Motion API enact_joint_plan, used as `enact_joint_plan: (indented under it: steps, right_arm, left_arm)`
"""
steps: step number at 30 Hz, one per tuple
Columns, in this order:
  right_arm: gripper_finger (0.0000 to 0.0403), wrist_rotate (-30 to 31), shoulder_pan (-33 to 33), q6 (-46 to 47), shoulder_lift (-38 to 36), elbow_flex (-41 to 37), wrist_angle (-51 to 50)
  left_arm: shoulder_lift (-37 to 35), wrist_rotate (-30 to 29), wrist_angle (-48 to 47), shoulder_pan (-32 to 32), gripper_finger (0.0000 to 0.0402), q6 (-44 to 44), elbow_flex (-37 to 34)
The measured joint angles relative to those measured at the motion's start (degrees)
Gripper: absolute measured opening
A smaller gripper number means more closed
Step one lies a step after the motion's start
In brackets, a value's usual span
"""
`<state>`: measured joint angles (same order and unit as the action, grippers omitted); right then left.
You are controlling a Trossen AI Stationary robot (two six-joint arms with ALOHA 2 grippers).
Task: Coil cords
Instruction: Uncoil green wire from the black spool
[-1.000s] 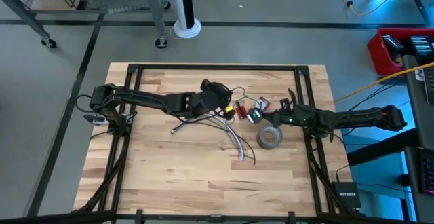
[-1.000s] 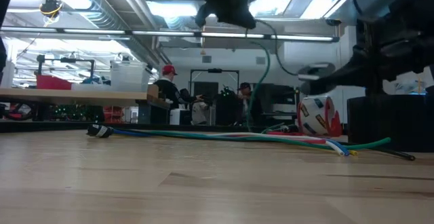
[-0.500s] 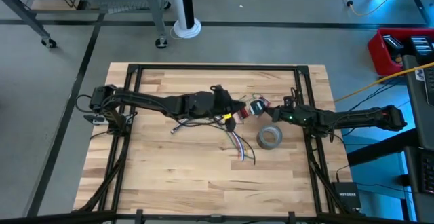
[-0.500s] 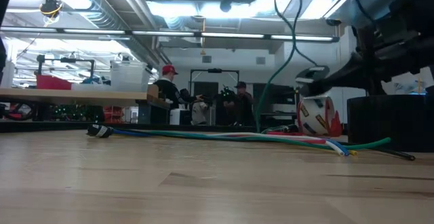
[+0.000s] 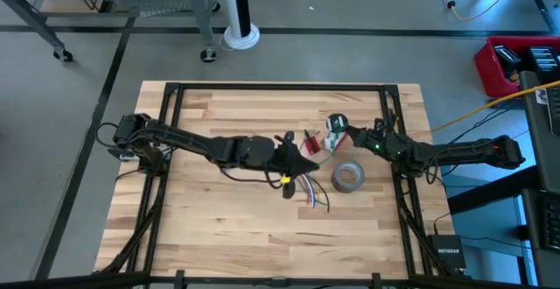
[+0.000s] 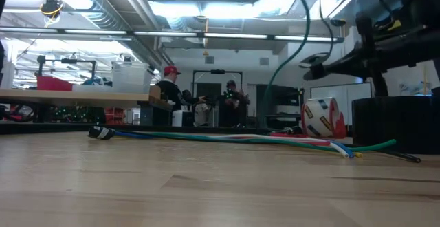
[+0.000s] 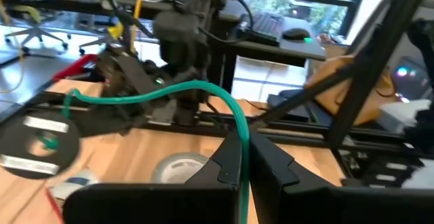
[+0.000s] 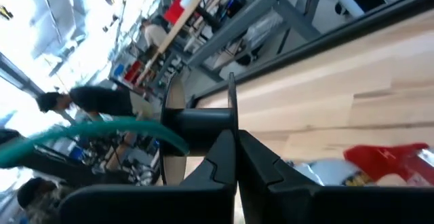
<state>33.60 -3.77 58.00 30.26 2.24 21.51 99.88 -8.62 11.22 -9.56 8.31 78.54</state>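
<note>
A dark green wire (image 7: 156, 95) runs in the air between my two grippers; in the low view (image 6: 292, 55) it hangs in a curve. My left gripper (image 5: 296, 153) is shut on it above the table's middle. My right gripper (image 5: 348, 133) is shut on a small reel (image 5: 335, 123) with a dark core (image 8: 196, 121), right of the middle. The green wire (image 8: 102, 129) reaches that reel. The bundle of multicoloured cords (image 5: 308, 188) lies flat on the table below my left gripper and shows in the low view (image 6: 240, 137). My left gripper pinches the green wire (image 7: 241, 142) between its two fingers, at a point along its length. The wire rises from the fingers and arcs over toward my right gripper, clear of the table. My right gripper pinches the reel's thin flange (image 8: 232, 105) edge-on between its two fingers. The reel's core sticks out sideways from the flange. The reel is lifted off the table.
A grey tape roll (image 5: 347, 177) lies flat near my right arm and shows in the left wrist view (image 7: 178, 166). Small red-and-white pieces (image 5: 311, 142) lie between the grippers. A black frame (image 5: 392, 105) edges the table. People sit in the room behind (image 6: 168, 89).
My left gripper has gone toward the table's near edge and a little right, carrying the green wire, which has swung right in the low view. My right gripper has moved toward the far edge, taking the reel up off the table.
</note>
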Motion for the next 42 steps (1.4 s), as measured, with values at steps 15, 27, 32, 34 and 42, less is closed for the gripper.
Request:
enact_joint_plan:
  steps: [15, 27, 32, 34, 42]
  right_arm:
    - [0.0001, 0.6, 0.0, -1.7, 0.0, 0.0, 12.4]
    - [0.0001, 4.9, 0.0, -10.7, 0.0, 0.0, 18.7]
    - [0.0001, 5.3, 0.0, -15.2, 0.0, 1.3, 20.9]
    - [0.0001, 5.1, 0.0, -17.2, 0.0, 2.5, 20.9]
    - [0.0001, 2.5, 0.0, -20.8, 0.0, 5.5, 20.7]
  left_arm:
    - [0.0, 0.1, -8.7, -3.1, 0.0005, 4.2, 0.0]
    - [0.1, -0.5, -22.5, -5.1, 0.0005, 13.5, 0.0]
    - [0.1, -0.7, -23.0, -4.9, 0.0006, 16.0, 0.0]
    - [0.1, -0.9, -22.8, -4.5, 0.0006, 16.9, 0.0]
    - [0.1, -0.9, -22.7, -2.6, 0.0006, 18.1, 0.0]
